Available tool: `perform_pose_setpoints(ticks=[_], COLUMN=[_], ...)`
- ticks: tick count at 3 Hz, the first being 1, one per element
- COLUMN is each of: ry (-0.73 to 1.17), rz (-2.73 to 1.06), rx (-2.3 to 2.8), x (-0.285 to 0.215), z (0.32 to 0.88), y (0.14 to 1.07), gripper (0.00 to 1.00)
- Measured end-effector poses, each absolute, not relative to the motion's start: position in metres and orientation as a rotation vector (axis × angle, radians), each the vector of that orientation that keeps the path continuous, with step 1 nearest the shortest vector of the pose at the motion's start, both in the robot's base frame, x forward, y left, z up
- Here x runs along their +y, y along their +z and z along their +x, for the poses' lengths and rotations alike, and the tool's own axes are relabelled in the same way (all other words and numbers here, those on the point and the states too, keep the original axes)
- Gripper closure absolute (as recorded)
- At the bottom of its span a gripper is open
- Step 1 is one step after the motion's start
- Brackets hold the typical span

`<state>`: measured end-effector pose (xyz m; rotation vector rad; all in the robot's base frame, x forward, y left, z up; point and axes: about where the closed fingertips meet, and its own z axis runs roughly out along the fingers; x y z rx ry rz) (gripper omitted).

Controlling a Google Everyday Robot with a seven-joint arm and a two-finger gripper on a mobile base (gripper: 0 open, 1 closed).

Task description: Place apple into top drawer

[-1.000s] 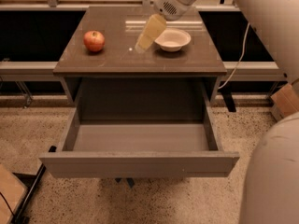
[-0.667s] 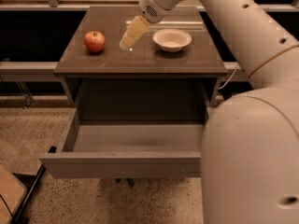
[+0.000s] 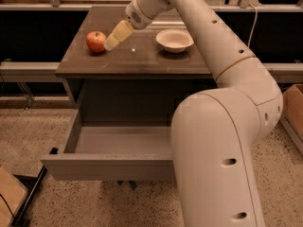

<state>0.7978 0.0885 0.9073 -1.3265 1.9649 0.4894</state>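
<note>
Apple [image 3: 96, 41] sits on the cabinet top [image 3: 137, 60], in its left part, upright on the brown surface. Not in the drawer.

Gripper [image 3: 110, 45] is over the left-centre of the cabinet top, angled down and left, with its yellowish tip low to the surface on the side where the apple sits. Tip is right at the apple's edge; can't tell if it actually touches. Whether the gripper is spread or pressed together: cannot tell from this view. It isn't carrying anything visible.

Top drawer [image 3: 109, 167] is pulled out directly below the cabinet top, grey front panel toward the camera, inside grey and in view on the left. Its right part is hidden behind the arm [image 3: 222, 126].

White bowl [image 3: 174, 40] is on the right part of the cabinet top, well apart from the apple.

The arm reaches across from the right of the cabinet top, with its big white links filling the foreground.
</note>
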Motion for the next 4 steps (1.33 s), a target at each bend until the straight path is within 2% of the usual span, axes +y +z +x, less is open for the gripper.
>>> perform_pose_setpoints(ticks=[2, 4], ry=[0.547, 0.629], rz=[-1.135, -1.084], rx=[2.049, 2.009], x=[0.109, 0.168], z=[0.819, 0.843], y=[0.871, 0.849], gripper=[0.0, 0.0])
